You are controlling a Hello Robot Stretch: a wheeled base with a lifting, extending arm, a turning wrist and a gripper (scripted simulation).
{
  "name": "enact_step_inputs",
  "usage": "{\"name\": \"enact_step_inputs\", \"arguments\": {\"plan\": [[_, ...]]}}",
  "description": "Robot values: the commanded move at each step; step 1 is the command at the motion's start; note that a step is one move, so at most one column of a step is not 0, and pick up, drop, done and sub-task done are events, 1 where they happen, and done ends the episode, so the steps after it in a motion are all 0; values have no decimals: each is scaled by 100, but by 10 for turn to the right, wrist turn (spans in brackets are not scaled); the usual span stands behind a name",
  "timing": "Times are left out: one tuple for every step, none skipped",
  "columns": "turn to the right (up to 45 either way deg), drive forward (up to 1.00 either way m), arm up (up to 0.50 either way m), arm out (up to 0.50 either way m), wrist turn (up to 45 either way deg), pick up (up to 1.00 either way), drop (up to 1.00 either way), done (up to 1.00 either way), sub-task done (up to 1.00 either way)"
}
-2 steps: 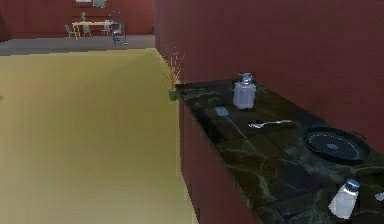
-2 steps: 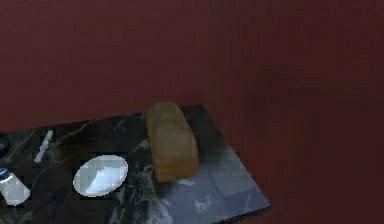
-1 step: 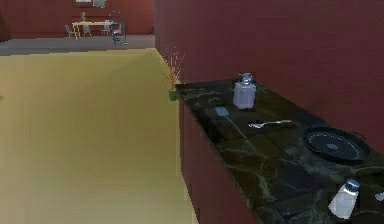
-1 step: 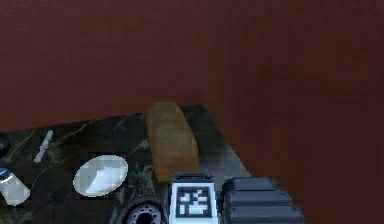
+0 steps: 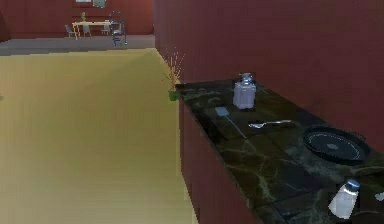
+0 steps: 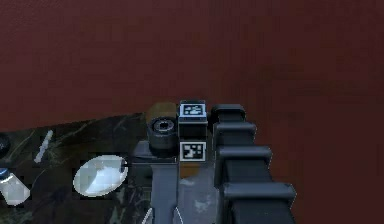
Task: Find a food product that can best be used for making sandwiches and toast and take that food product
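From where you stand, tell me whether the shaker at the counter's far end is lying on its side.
No, the shaker stands upright on the dark counter, beyond the round pan.

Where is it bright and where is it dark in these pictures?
Forward view: the yellow floor is brightly lit, while the marble counter looks dark with faint pale veins. Arm side view: the pale plate shines brightest, in front of a dim dark red wall.

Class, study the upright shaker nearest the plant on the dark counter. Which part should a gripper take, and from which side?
Grip the shaker by its pale body, below the darker cap, I'd judge: it stands upright, so a level grip across the body suits. Come from the open edge of the counter at the forward view's left, since the red wall runs close behind on the other side.
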Motion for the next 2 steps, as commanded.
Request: {"name": "enact_step_inputs", "arguments": {"plan": [[0,0,0,0,450,0,0,0,0],[0,0,0,0,450,0,0,0,0]]}}
